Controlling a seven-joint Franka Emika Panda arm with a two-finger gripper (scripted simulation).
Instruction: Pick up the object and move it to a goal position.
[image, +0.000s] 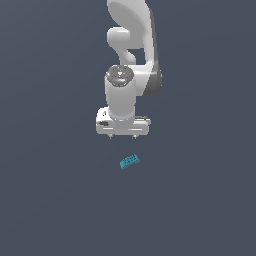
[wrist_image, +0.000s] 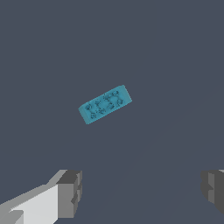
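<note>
The exterior view shows part of the white arm (image: 131, 55) reaching down from the top of the frame, wrist pointing straight down, with the tool (image: 122, 136) hanging above the table (image: 50, 200). The wrist view shows the block's (wrist_image: 105, 104) studded, gridded top and the two grey fingertips (wrist_image: 70, 192), set wide apart with nothing between them. The tool touches nothing. The teal block (image: 129, 161) lies flat on the table, slanted, just below the tool in the exterior view and slightly toward that view's right, apart from both fingers
</note>
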